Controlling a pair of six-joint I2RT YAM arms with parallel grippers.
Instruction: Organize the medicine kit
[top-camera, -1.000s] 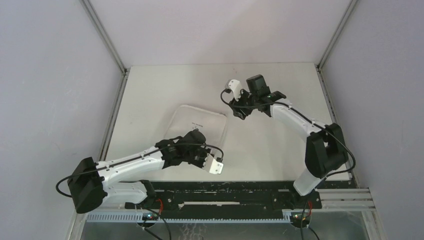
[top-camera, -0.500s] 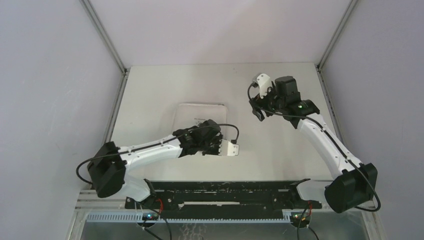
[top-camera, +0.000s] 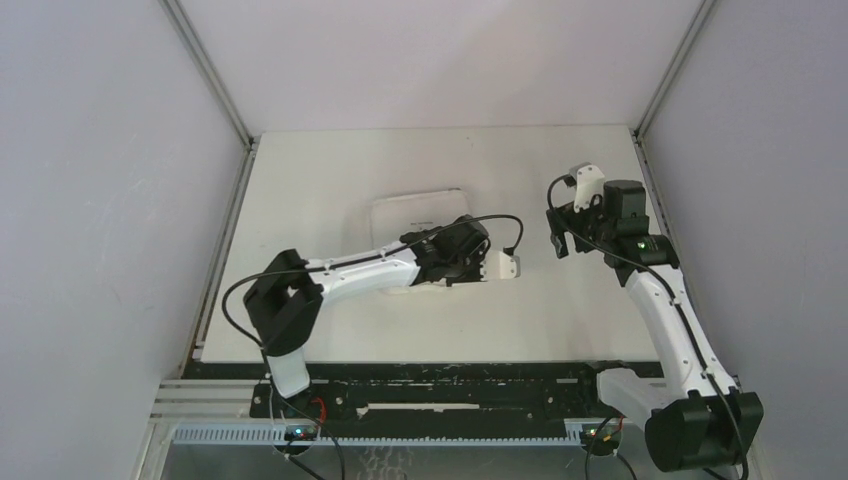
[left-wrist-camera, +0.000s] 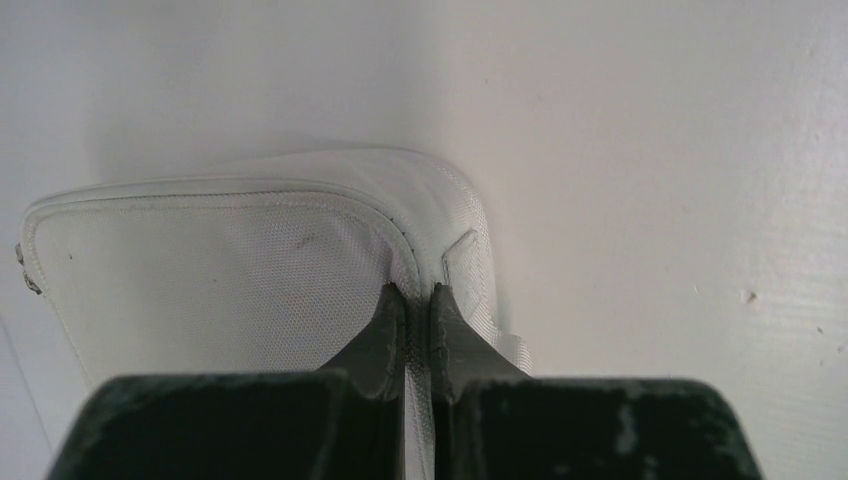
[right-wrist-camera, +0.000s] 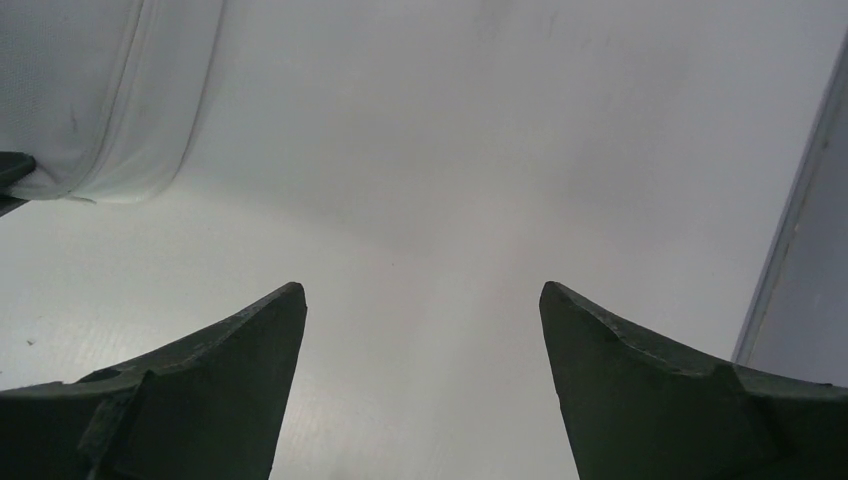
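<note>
Top view: the medicine kit (top-camera: 420, 210) lies flat, lid up, near the mid of the table (top-camera: 320, 170). The left arm (top-camera: 350, 275) covers its near right corner, so the grip is hid there. Left wrist view shows it: the left gripper (left-wrist-camera: 418, 300) pinches the kit's edge seam by a corner. Right wrist view: the right gripper (right-wrist-camera: 420, 290) is spread wide w/ nothing in it, kit off to its left.

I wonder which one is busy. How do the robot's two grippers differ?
The left gripper is shut, pinching the edge of the medicine kit; the right gripper is wide open, holding nothing. The left touches the kit; the right sits apart from it, over the table. Both have dark fingers.
</note>
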